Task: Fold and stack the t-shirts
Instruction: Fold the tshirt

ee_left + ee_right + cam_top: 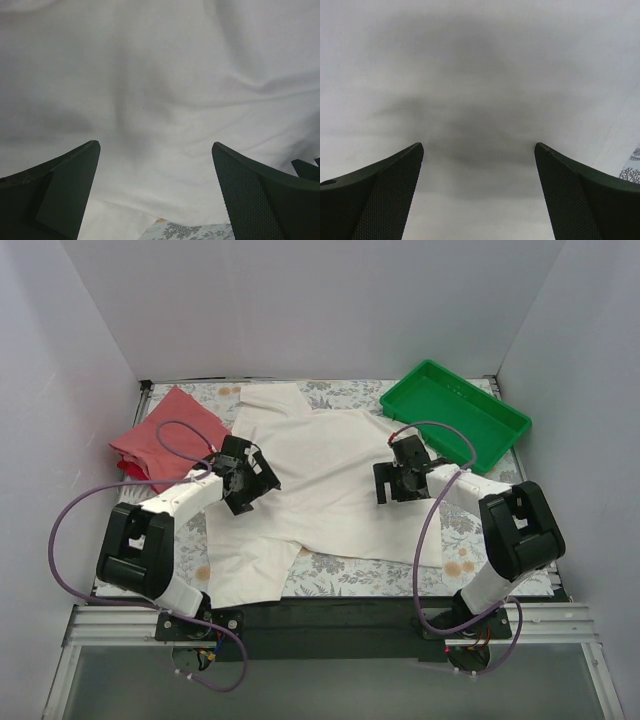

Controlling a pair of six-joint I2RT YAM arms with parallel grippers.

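Cream-white t-shirt: spread open across the middle of the floral-covered counter, plain side up, its lower left part reaching toward the near edge.
Folded pink t-shirt: far-left corner, just beside the white one.
Left pincer: jaws wide over the white cloth's left side, gripping nothing.
Right pincer: jaws wide over the cloth's right side, likewise holding nothing.
Green tray: far-right corner, overhanging the counter's right edge.
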